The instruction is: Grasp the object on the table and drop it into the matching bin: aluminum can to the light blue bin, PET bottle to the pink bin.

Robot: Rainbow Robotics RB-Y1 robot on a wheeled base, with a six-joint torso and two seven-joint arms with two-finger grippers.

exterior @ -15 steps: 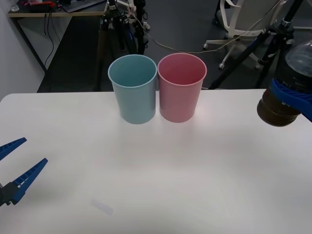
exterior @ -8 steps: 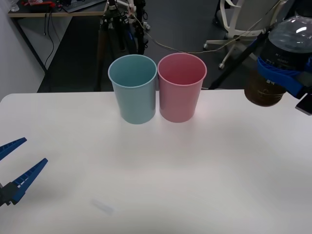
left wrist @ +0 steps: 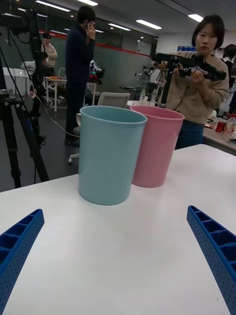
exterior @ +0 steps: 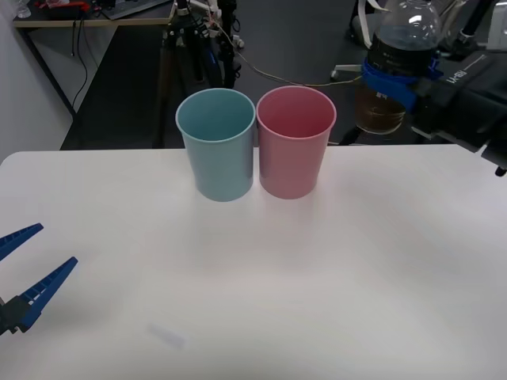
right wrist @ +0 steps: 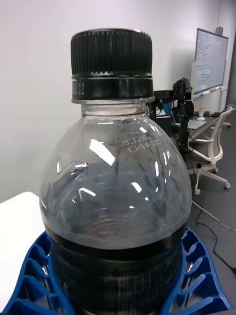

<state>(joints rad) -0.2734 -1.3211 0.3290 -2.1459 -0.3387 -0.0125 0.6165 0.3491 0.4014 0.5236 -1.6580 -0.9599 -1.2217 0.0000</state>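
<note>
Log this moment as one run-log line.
right claw: shut on bottle, raised right of pink bin | left claw: open, idle low at near left | light blue bin: beside pink | drop: not yet done

The setting is an indoor robotics lab or open-plan office. A white table (exterior: 333,277) with rounded corners stands on a dark floor. Behind it are camera tripods (exterior: 186,39) with loose cables running across the floor, and a white swivel chair (exterior: 380,39) on castors. A desk (exterior: 95,17) at the far left carries assorted equipment. The left wrist view shows ceiling strip lights (left wrist: 147,24), further desks and chairs, and people standing in the background. The right wrist view shows a wall-mounted whiteboard (right wrist: 210,61) and another office chair (right wrist: 211,152) beside a workstation.
</note>
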